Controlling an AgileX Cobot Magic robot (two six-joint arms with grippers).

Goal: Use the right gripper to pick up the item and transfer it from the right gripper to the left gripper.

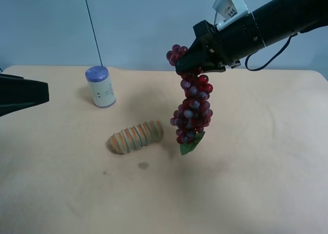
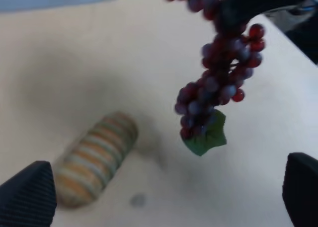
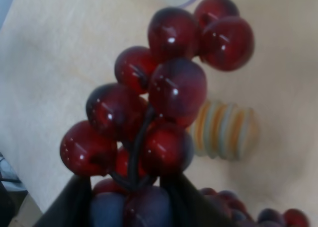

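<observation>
Grapes (image 1: 193, 108) hang clear of table (image 1: 256, 183), top end clamped in right gripper (image 1: 197, 65), leaf (image 1: 190, 146) lowest. In the right wrist view, fingers (image 3: 69, 207) sit mostly hidden behind grapes, only dark edges showing; lower part of bunch blurred. Loaf (image 1: 136, 136) lies left of bunch in high view, can (image 1: 100, 86) farther left and back. Left gripper (image 2: 166, 192) gapes wide, holding nothing. Only its two tips show, cut by frame. High view catches just a black bit of it at left edge.

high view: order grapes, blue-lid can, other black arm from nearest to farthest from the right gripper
1. grapes, held by the right gripper, hanging below it
2. blue-lid can, standing toward the left
3. other black arm, far left edge
</observation>
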